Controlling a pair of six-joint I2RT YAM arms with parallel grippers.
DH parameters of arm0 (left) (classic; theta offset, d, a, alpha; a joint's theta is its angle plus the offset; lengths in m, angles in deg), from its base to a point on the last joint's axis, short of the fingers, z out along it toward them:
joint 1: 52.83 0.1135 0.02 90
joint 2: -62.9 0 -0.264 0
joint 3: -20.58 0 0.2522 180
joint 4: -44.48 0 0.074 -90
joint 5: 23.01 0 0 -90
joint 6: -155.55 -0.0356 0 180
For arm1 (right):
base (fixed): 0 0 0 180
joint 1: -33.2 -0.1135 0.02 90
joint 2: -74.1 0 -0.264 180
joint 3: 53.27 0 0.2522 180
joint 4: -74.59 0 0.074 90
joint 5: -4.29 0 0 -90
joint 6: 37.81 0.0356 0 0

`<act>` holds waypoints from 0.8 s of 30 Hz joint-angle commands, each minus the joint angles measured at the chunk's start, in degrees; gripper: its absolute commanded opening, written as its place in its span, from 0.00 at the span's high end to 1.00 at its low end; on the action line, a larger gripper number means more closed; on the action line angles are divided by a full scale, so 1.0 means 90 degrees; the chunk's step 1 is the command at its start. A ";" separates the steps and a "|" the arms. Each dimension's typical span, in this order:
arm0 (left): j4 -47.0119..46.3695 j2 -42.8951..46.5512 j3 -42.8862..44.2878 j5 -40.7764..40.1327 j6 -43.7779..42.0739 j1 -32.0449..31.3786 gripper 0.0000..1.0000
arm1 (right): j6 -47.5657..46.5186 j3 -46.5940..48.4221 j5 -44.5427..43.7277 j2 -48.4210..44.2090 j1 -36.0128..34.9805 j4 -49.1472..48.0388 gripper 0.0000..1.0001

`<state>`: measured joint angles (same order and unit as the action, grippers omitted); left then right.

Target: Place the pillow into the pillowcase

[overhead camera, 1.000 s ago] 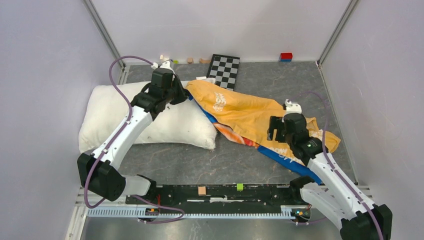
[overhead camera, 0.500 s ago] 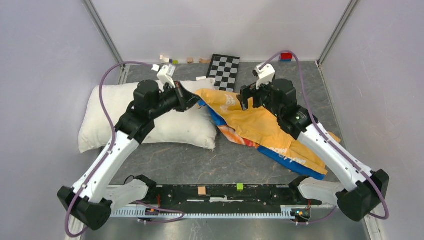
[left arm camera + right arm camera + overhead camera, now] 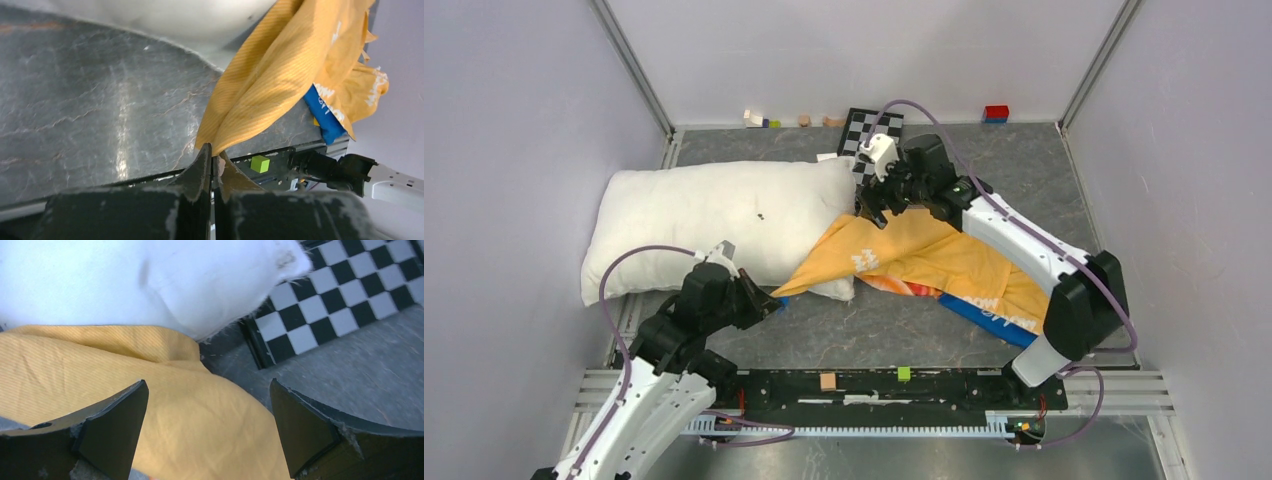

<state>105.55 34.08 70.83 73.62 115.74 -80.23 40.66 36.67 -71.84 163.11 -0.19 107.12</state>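
On the rail at the bottom edge of the top view sit a tan block (image 3: 828, 381) and a green block (image 3: 903, 374). Just above, lower left, the left gripper (image 3: 769, 303) (image 3: 212, 156) has its fingers pressed together on a corner of the pillowcase (image 3: 924, 255) (image 3: 270, 85) (image 3: 100, 375). The orange cover stretches up and right across the grey table (image 3: 894, 325), limp and flat, overlapping the near right corner of the pillow (image 3: 704, 210) (image 3: 150, 280). Blue fabric (image 3: 1014, 328) shows at its lower right edge. The pillow lies outside the case, left of centre. Beyond it, the right gripper (image 3: 871, 208) (image 3: 207, 390) hovers with its fingers spread wide over the case's far edge, beside the pillow's far right corner. A checkerboard (image 3: 876, 128) (image 3: 340, 300) and a red block (image 3: 996, 113) lie by the back wall.
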 commanded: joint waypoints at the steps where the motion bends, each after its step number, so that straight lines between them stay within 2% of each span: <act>1: 0.0678 0.0334 -0.0108 -0.0571 0.0682 -0.0003 0.98 | -0.0408 0.0434 0.0937 0.0546 -0.0084 0.0200 0.02; 5: 0.0679 0.0237 -0.0056 -0.0641 0.0602 -0.0003 0.98 | -0.0605 0.0532 0.1393 0.0869 -0.0252 0.0579 0.02; 12: 0.0304 -0.0164 0.0381 -0.0697 0.0074 -0.0003 0.98 | -0.0682 -0.0333 0.1880 0.0781 -0.0718 0.0425 0.02; 15: -0.0159 -0.0837 0.0921 -0.0501 -0.0268 -0.0003 0.98 | -0.0718 -0.0626 0.1827 0.0637 -0.0913 0.0451 0.02; 19: -0.1033 -0.1728 0.1782 -0.0585 -0.0585 -0.0006 0.98 | -0.0464 -0.1256 0.2011 0.0107 -0.0927 -0.0131 0.04; 20: -0.1241 -0.1969 0.1974 -0.0589 -0.0627 -0.0008 0.98 | -0.0399 -0.1337 0.2079 0.0049 -0.0938 -0.0220 0.12; 21: -0.1484 -0.2221 0.2205 -0.0532 -0.0636 -0.0005 0.98 | -0.0357 -0.1381 0.2077 0.0033 -0.0945 -0.0241 0.26; 22: -0.1727 -0.2457 0.2456 -0.0425 -0.0636 -0.0003 0.98 | -0.0333 -0.1390 0.2085 0.0024 -0.0951 -0.0248 0.44; 24: -0.2310 -0.2873 0.2787 -0.0059 -0.0596 -0.0003 0.98 | -0.0265 -0.1345 0.1958 -0.0057 -0.0949 -0.0280 0.70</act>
<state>98.64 13.40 89.08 69.10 113.40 -80.23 36.53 24.24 -55.71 165.86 -8.60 109.04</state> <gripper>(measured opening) 0.036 0.484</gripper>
